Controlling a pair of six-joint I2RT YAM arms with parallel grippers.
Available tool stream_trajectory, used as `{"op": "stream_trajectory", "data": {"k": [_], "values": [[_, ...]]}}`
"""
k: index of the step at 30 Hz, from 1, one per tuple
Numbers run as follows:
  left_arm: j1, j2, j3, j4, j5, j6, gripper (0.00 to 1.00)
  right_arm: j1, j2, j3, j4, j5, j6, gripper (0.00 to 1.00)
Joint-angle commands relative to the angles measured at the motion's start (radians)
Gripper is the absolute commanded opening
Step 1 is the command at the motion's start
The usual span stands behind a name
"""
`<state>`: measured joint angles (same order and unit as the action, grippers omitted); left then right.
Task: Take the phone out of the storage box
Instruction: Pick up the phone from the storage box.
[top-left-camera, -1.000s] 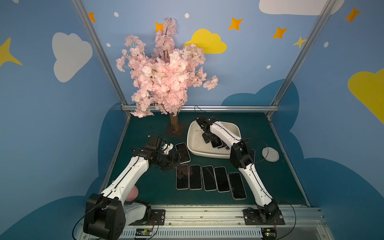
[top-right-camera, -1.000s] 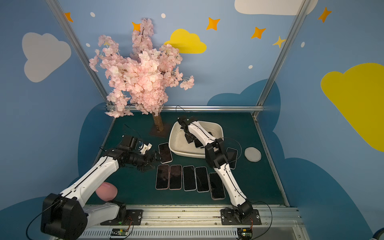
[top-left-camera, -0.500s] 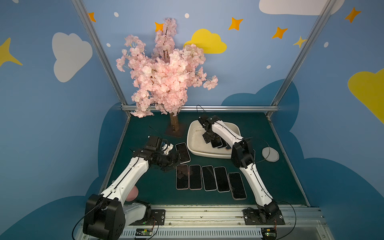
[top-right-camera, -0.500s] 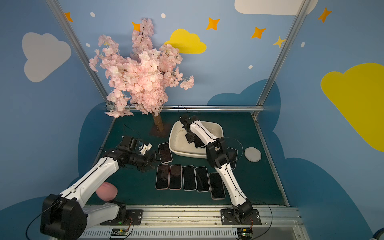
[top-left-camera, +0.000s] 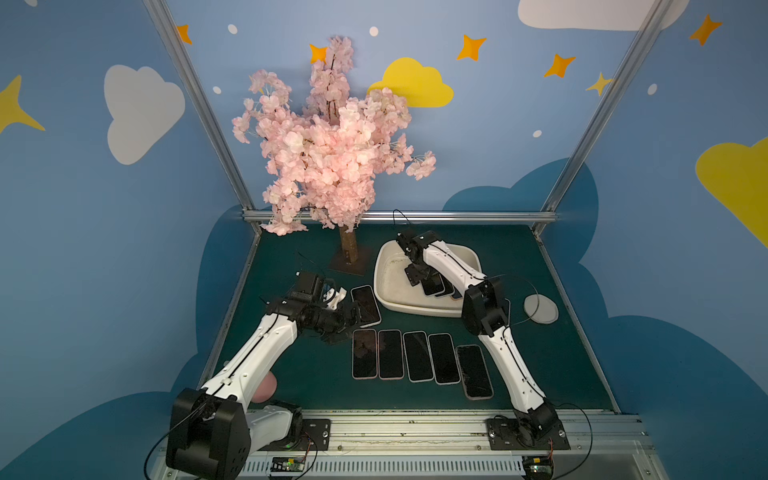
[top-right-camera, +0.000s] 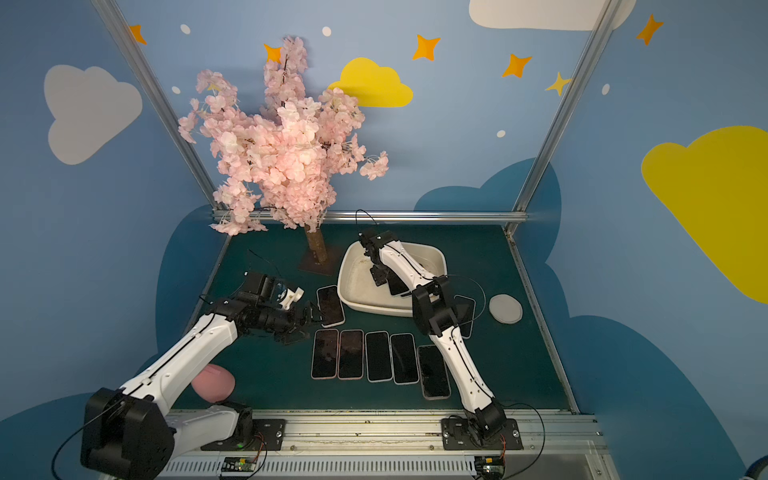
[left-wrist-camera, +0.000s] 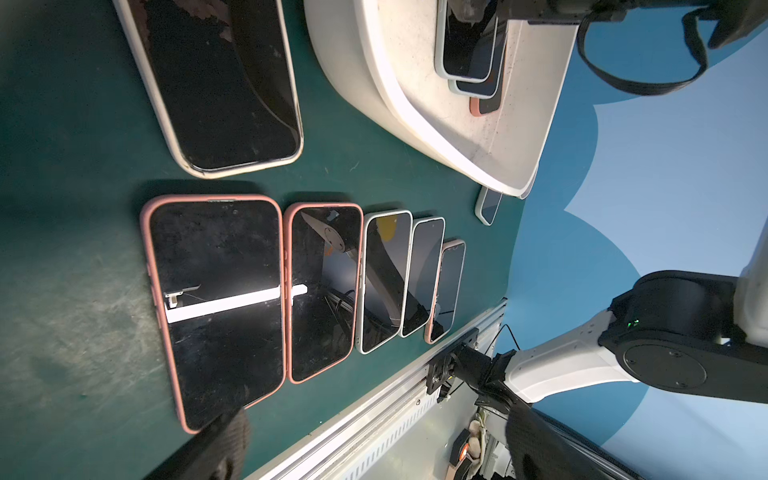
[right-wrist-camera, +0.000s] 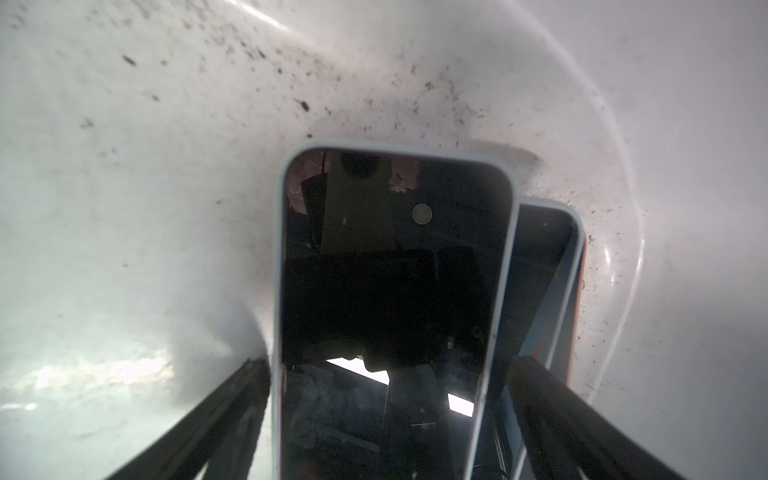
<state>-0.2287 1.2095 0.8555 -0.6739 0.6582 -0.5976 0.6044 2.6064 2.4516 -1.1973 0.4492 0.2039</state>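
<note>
The cream storage box (top-left-camera: 415, 312) (top-right-camera: 365, 308) stands at the back right of the green mat. Inside it lies a stack of three phones. The top phone (top-left-camera: 432, 286) (top-right-camera: 397, 286) (left-wrist-camera: 467, 41) (right-wrist-camera: 390, 270) has a pale case and a dark screen. My right gripper (top-left-camera: 419, 276) (right-wrist-camera: 390, 365) reaches down into the box and is open. Its fingers (right-wrist-camera: 232, 407) flank the top phone's long sides: one lies against an edge, the other stands a sliver off. My left gripper (top-left-camera: 349, 319) (left-wrist-camera: 380, 449) hangs open and empty over the mat, left of the box.
Several phones (top-left-camera: 415, 357) lie in a row at the front of the mat. One more phone (top-left-camera: 365, 305) lies by the left gripper, and another phone (top-right-camera: 465, 316) is half hidden behind the right arm. A white disc (top-left-camera: 540, 309), a blossom tree (top-left-camera: 332, 145) and a pink object (top-left-camera: 266, 386) stand around.
My right gripper has edged slightly nearer along the stack in the box, its fingers still beside the top phone. The left arm has not moved.
</note>
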Motion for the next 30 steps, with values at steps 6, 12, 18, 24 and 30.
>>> {"op": "stream_trajectory", "data": {"k": [6, 12, 18, 24, 30], "values": [[0.005, 0.009, 0.007, -0.012, 0.005, 0.013, 1.0, -0.006, 0.049, -0.01, -0.027, -0.047, 0.023, 0.69], [0.004, 0.013, 0.005, 0.001, 0.011, 0.007, 1.0, -0.005, 0.002, -0.012, -0.022, -0.035, 0.011, 0.69], [0.005, 0.016, 0.004, 0.01, 0.019, 0.005, 1.0, -0.009, -0.054, 0.007, -0.01, -0.018, 0.015, 0.93], [0.006, 0.016, 0.001, 0.013, 0.023, 0.005, 1.0, -0.012, -0.076, 0.023, 0.001, 0.029, -0.001, 0.97], [0.005, 0.015, 0.001, 0.005, 0.02, 0.007, 1.0, -0.031, -0.053, 0.027, -0.001, 0.028, 0.004, 0.98]]}}
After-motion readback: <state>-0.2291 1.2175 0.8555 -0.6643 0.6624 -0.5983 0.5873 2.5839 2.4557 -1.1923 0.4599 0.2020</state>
